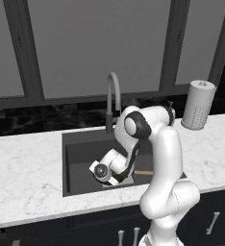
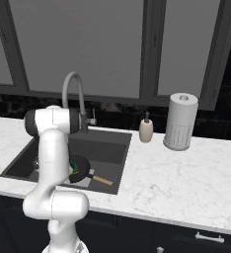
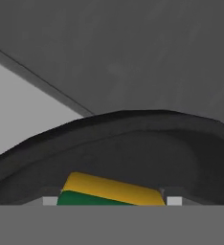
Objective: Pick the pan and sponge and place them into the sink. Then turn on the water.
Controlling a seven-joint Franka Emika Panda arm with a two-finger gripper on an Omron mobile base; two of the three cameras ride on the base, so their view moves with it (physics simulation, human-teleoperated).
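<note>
The gripper (image 3: 106,201) holds the sponge (image 3: 111,190) between its wide-apart fingers just above the pan (image 2: 79,169) in the sink (image 2: 107,148) (a light, soft block, probably best pinched on its sides).

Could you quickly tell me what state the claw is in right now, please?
Claw: closed on the sponge, low over the pan in the sink.

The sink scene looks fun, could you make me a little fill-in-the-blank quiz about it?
1. The pan lies inside the ____.
2. The sponge is yellow and ____.
3. The pan's handle is light ____ wood.
4. On the counter, the soap bottle stands beside a roll of paper ____.

Missing words: sink; green; brown; towels
</note>
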